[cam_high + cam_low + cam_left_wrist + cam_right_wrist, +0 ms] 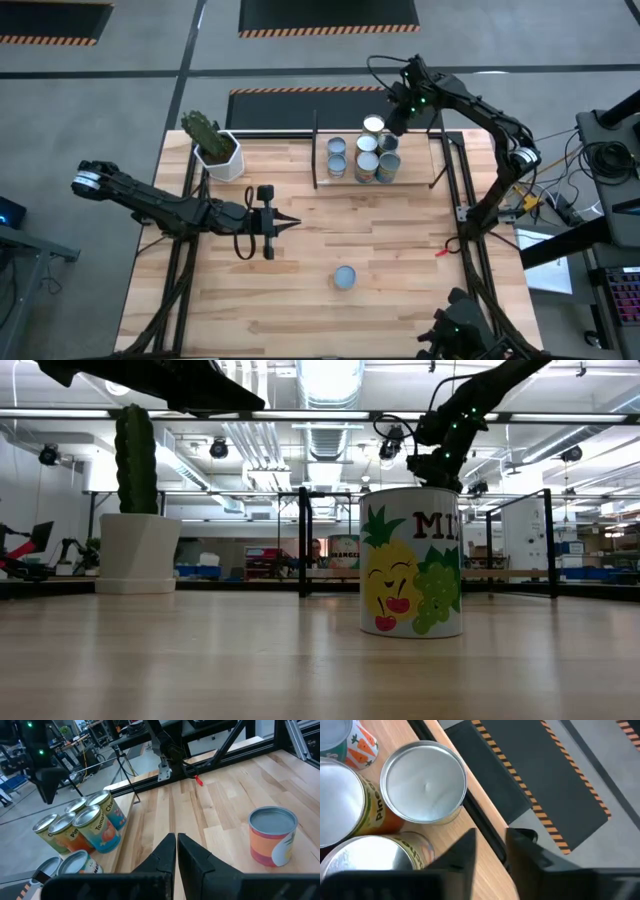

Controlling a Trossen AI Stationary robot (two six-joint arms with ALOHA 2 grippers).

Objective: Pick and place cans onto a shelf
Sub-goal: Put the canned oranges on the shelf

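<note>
The cans by my right hand have dull brushed-metal tops and glossy paper labels. The surface is smooth, pale, matt wood.

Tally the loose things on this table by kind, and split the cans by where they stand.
Cans on the shelf: 7
Can on the tabletop: 1
Potted cactus: 1
Total: 9

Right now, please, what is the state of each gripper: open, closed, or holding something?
Left gripper: closed, holding nothing, above the bare table.
Right gripper: above the shelf beside the cans, holding nothing; fingers slightly apart.
</note>
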